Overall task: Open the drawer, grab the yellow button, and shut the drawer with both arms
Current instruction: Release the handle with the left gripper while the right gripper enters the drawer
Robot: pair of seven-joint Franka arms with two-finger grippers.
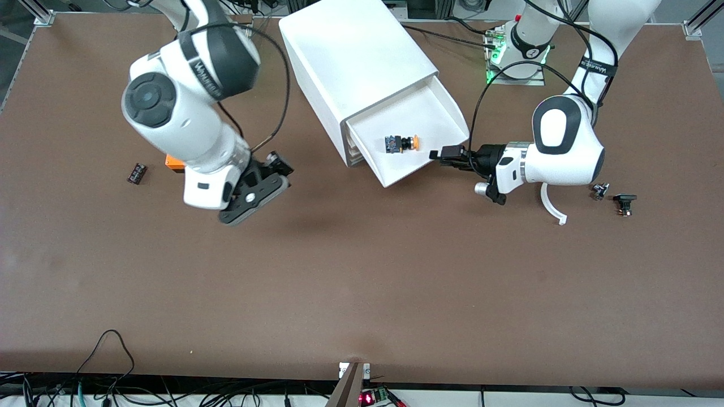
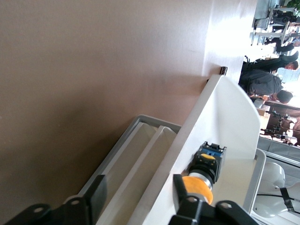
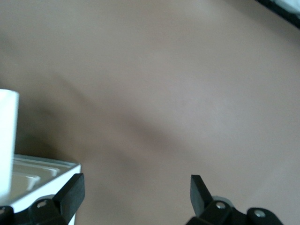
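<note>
The uppermost drawer (image 1: 421, 121) of the white cabinet (image 1: 350, 62) is pulled out toward the front camera. The button (image 1: 403, 143), with its orange cap and black body, lies on its side inside the drawer. It also shows in the left wrist view (image 2: 204, 174). My left gripper (image 1: 438, 155) is open at the drawer's front corner toward the left arm's end. In the left wrist view (image 2: 138, 199) the drawer's front wall (image 2: 187, 154) runs between its fingers. My right gripper (image 1: 254, 196) is open and empty over bare table beside the cabinet, as the right wrist view (image 3: 136, 190) shows.
An orange cube (image 1: 173, 162) lies partly hidden under the right arm, with a small black part (image 1: 136, 173) beside it. Two small black parts (image 1: 624, 203) and a white curved hook (image 1: 551, 206) lie near the left arm. The lower drawers (image 2: 136, 159) are closed.
</note>
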